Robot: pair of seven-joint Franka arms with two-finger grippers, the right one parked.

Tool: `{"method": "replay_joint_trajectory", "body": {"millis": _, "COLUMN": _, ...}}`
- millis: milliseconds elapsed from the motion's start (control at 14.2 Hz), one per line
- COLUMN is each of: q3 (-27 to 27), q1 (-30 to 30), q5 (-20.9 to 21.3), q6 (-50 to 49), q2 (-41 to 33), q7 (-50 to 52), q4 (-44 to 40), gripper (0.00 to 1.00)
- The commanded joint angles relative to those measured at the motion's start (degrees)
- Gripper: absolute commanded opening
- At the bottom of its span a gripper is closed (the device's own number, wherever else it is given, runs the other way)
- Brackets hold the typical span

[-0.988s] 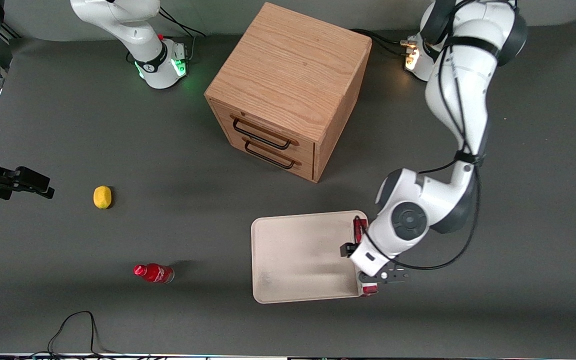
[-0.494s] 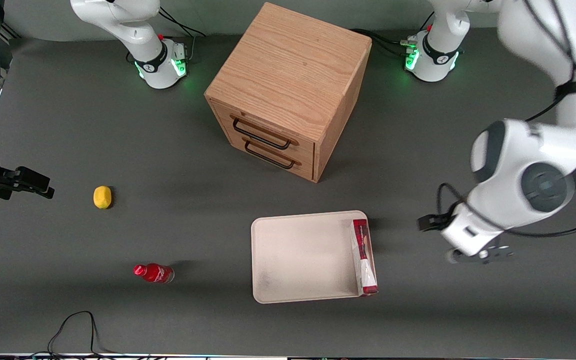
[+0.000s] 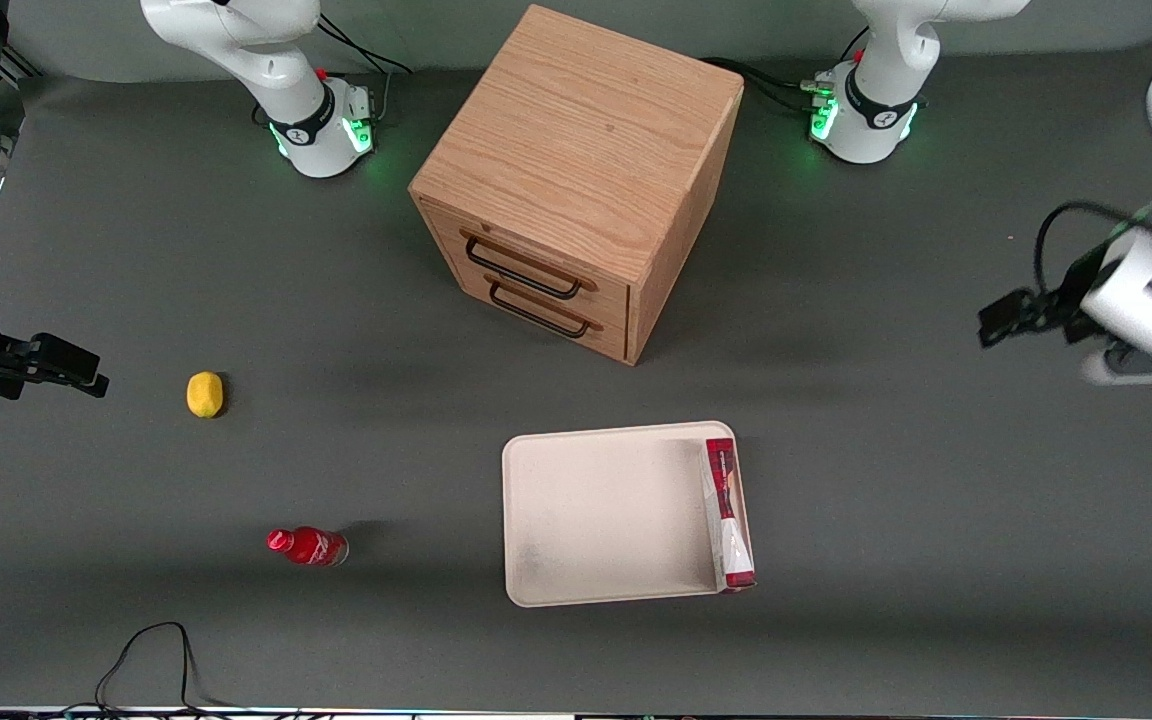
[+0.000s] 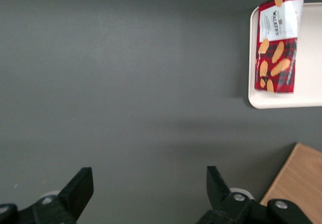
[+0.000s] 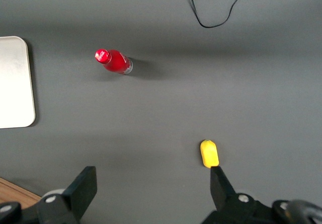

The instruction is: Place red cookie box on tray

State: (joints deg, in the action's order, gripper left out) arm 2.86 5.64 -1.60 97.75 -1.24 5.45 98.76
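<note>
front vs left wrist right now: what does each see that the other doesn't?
Front view only: the wooden drawer cabinet's two handled drawers, the lemon, the red bottle and both arm bases.

Left wrist view only: the red cookie box's printed face with biscuit pictures, and the gripper seen from close up, fingers wide open over bare table with nothing between them.

Both: the red cookie box lying along the tray's edge toward the working arm's end, part of the tray, the grey table, and the gripper itself, well away from the tray.

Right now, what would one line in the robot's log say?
task: box on tray | box: lying along tray edge | gripper: open, empty, above bare table toward working arm's end
</note>
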Motion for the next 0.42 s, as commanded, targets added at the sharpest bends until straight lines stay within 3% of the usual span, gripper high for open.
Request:
{"method": "replay_joint_trajectory", "body": {"millis": 0, "q3": -0.9, "q1": -1.9, "q5": 0.0, "q6": -2.6, "q2": -8.3, "q7": -1.2, "q4": 6.5, "gripper": 1.00}}
{"method": "replay_joint_trajectory", "body": {"millis": 353, "q3": -1.6, "q1": -2.7, "q5": 2.0, "q6": -5.0, "q2": -11.2, "q7": -2.3, "q4": 6.4, "gripper": 1.00}}
